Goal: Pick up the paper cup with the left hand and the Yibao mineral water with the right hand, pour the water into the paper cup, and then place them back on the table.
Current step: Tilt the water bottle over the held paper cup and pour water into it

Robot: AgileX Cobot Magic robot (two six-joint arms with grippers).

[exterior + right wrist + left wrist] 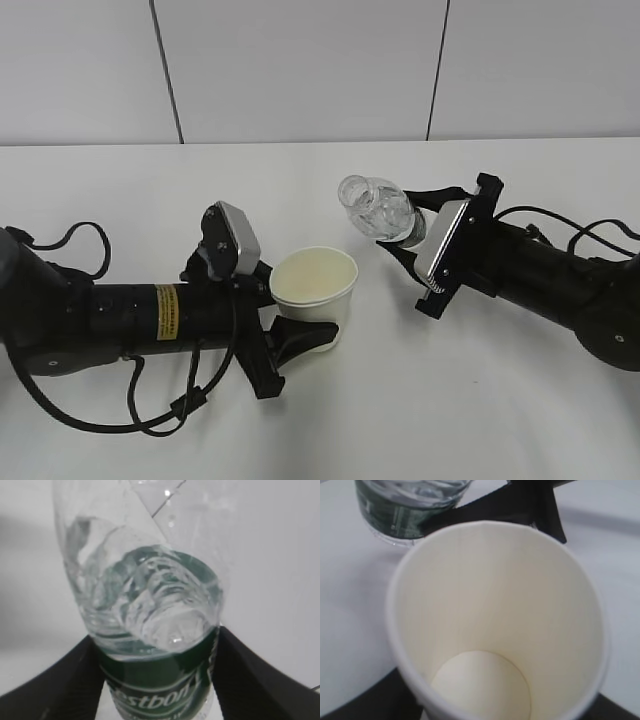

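White table (pixel 330 420): L gripper (pixel 300 335) w/ paper cup (pixel 313 290), R gripper (pixel 398 232) w/ bottle (pixel 378 208) (tilted).

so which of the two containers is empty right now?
The paper cup in the left hand: its cream inside looks dry. The bottle in the right hand holds water.

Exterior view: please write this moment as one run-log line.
left gripper: holds white paper cup, empty | right gripper: holds clear green-labelled bottle, tilted | pouring: none visible
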